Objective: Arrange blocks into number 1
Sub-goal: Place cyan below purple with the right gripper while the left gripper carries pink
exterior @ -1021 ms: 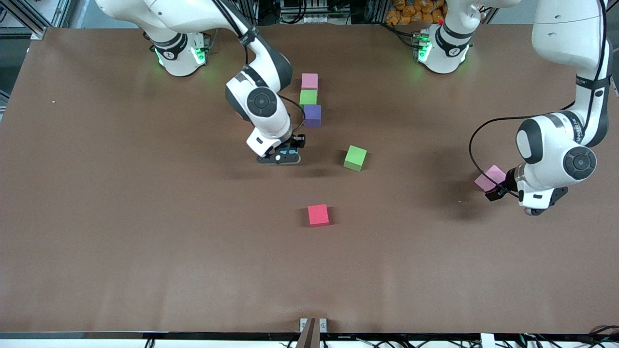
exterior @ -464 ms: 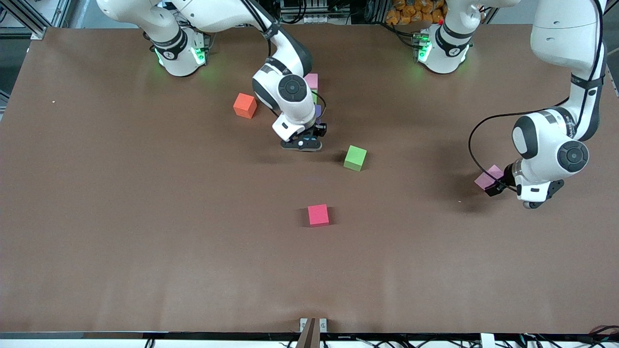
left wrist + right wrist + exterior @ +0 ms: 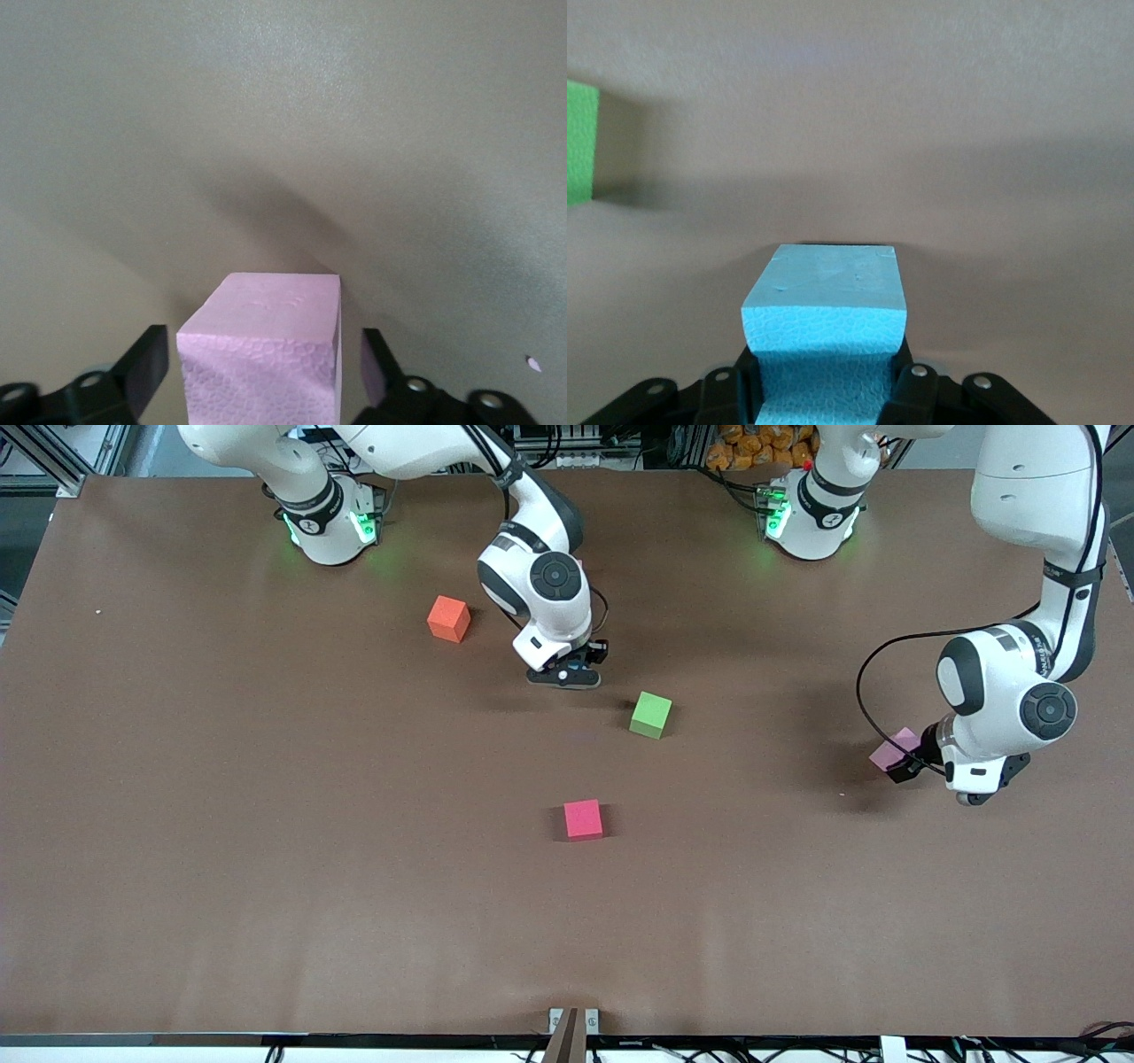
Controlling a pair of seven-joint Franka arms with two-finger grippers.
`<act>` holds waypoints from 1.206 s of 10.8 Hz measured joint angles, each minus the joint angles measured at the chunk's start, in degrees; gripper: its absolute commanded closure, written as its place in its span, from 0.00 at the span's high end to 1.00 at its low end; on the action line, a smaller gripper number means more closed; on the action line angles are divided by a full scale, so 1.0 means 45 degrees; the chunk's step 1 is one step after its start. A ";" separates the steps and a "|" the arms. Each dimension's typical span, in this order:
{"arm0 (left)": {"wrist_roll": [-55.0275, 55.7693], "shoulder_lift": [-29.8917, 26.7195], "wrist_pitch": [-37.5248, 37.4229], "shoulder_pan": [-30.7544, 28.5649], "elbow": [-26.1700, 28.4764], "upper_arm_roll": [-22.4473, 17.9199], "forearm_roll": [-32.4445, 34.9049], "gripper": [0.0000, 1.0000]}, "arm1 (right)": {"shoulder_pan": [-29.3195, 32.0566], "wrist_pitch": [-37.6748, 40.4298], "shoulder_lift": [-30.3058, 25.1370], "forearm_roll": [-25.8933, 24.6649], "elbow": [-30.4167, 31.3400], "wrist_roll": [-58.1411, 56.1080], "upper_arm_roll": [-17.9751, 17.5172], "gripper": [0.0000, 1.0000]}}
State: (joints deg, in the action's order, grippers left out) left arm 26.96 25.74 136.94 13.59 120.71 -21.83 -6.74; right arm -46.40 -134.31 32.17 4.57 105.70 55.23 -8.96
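Right now the right gripper (image 3: 567,677) hangs low over the table (image 3: 221,824), close to the green block (image 3: 651,714) and toward the robots' bases from it, and its jaws are clenched on the light blue block (image 3: 824,328), which the right wrist view shows squeezed between the fingers with bare table under it. Over toward the left arm's end of the table from the green block, the left gripper (image 3: 264,376) sits around the pink block (image 3: 266,345): in the left wrist view the fingers (image 3: 146,359) flank it with a sliver of gap on each side, so the jaws are spread and not yet gripping. The orange block (image 3: 448,618) rests well apart from the green block toward the right arm's end, and the red block (image 3: 583,819) lies nearer the front camera than the green one. Any column built so far is hidden under the right arm. The risk, as I judge it: if the blue cube comes down off line it may nudge whatever sits beneath that arm, and if the left jaws close off centre the pink block, which sits skewed on the table, could twist or squirt out.
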 measured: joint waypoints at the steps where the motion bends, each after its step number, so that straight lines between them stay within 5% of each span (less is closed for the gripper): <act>1: 0.0000 0.0000 0.0000 0.0000 0.0010 0.0000 -0.0002 0.64 | -0.0071 0.0187 0.0001 0.0000 0.0003 0.0088 0.0000 0.00; 4: 0.0000 -0.0026 0.0013 0.0015 0.0017 0.0004 -0.0007 0.22 | -0.0096 0.0338 0.0002 -0.0001 0.0029 0.0118 0.0023 0.00; 7: -0.0003 -0.0037 0.0012 0.0035 0.0013 0.0004 -0.0007 0.00 | -0.0096 0.0352 0.0002 -0.0003 0.0063 0.0118 0.0034 0.00; 8: -0.0006 -0.0038 0.0012 0.0060 0.0009 0.0007 -0.0007 0.00 | -0.0096 0.0353 0.0003 -0.0004 0.0082 0.0118 0.0047 0.00; 9: -0.0007 -0.0045 0.0011 0.0115 -0.0008 0.0028 -0.0007 0.00 | -0.0096 0.0353 0.0003 -0.0004 0.0093 0.0118 0.0063 0.43; 10: -0.0063 -0.0095 -0.0039 0.0181 -0.0061 0.0104 -0.0007 0.00 | -0.0096 0.0354 0.0003 -0.0004 0.0098 0.0118 0.0073 0.99; 13: -0.0110 -0.0683 -0.1944 0.0554 -0.0898 0.0635 -0.0007 0.00 | -0.0095 0.0338 -0.0004 -0.0005 0.0081 0.0363 0.0089 1.00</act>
State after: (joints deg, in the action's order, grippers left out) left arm 26.47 22.66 128.19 16.09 116.67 -18.98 -6.78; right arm -46.83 -132.79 32.15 4.55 106.07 56.86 -8.56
